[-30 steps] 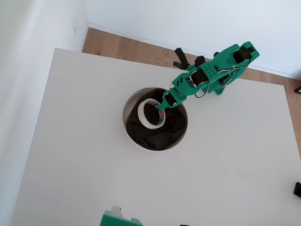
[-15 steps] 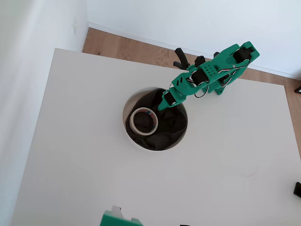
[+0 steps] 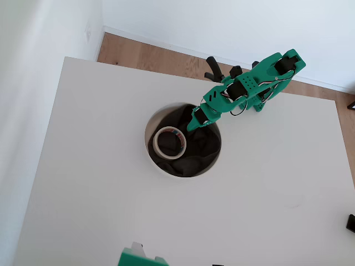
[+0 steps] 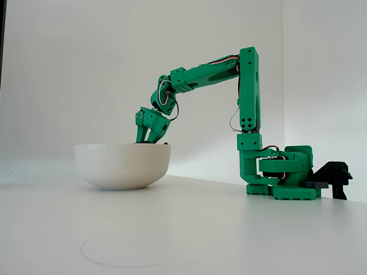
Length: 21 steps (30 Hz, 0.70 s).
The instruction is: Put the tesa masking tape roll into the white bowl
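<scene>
White table (image 3: 100,183), white walls (image 3: 222,22), wooden floor (image 3: 150,55).

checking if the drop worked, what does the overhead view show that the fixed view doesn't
Overhead alone: the small cream-white tape roll lying flat on the dark cloth inside the bowl, apart from the end effector. Fixed view alone: the bowl's outer wall and the green arm's raised elbow and base. Both: the large round white bowl and the end effector at its rim.

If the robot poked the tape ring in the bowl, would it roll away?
Probably not: the small cream-white tape roll lies flat on dark crumpled cloth, which likely grips it. The large round white bowl walls would stop it. It looks light.
</scene>
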Tool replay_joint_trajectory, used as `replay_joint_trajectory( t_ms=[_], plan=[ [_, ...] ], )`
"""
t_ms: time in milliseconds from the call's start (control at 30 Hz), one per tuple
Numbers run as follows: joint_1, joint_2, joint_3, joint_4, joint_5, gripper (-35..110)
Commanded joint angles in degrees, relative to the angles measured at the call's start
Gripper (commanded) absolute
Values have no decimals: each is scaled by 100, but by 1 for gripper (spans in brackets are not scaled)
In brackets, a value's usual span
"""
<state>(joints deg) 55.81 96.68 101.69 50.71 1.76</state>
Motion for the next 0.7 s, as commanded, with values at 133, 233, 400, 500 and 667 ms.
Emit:
replay_joint_trajectory(
  t_ms=[133, 233, 400, 500, 667],
  plan=[
    [-35, -185, -1907, 888, 290, -8],
    [-35, -387, -2707, 1266, 369, -8],
    [-229, -519, -3797, 1881, 501, -8],
    [-633, -272, -4052, 2215, 563, -8],
    [-1872, 562, -4043, 2962, 659, -8]
  ],
)
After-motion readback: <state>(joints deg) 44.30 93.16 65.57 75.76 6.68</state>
